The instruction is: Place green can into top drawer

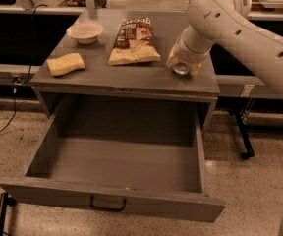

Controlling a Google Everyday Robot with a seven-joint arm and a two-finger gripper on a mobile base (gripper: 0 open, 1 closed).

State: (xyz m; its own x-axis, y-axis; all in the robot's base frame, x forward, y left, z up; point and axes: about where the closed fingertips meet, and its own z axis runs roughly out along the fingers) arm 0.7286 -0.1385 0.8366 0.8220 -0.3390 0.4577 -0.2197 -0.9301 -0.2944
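Observation:
The top drawer (112,203) of the grey cabinet stands pulled wide open, with nothing inside and a small dark handle (107,205) at the centre of its front panel. On the cabinet top at the right, the round silver end of a small can (181,69) shows under my arm's wrist. Its green side is hidden, and I take it for the green can. My gripper (184,62) is down at the can, mostly covered by the white wrist. Whether it holds the can cannot be seen.
On the cabinet top (131,75) lie a brown chip bag (134,39), a white bowl (85,32) and a yellow sponge (66,64). My gripper's yellowish (196,69) fingers are beside the can. A dark counter runs behind; a cable (9,117) hangs at the left.

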